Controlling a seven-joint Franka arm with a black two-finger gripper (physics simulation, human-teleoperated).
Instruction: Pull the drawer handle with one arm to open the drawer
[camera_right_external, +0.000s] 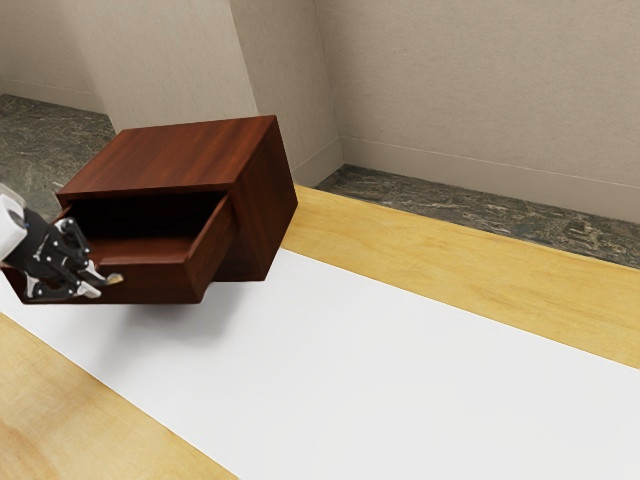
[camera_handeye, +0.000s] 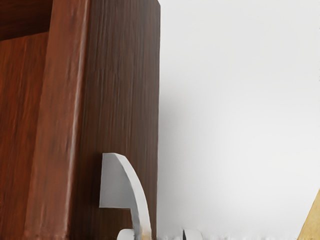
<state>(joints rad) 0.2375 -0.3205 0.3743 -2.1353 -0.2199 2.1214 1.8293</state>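
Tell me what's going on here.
A robot arm is working on a wooden cabinet that sits on the white strip of a table. Its gripper is at the front of the drawer, right by the grey handle. The drawer stands partly out of the cabinet, its dark inside open to view. Whether the gripper actually clamps the handle cannot be told.

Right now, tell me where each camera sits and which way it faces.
Exterior view: beside the arm, above the table, looking down across the white cover at the cabinet and its open drawer; the arm's black hand shows at the view's left.
Wrist view: on the hand, close to the drawer, facing the grey handle on its front.
Both share the drawer and the white cover.
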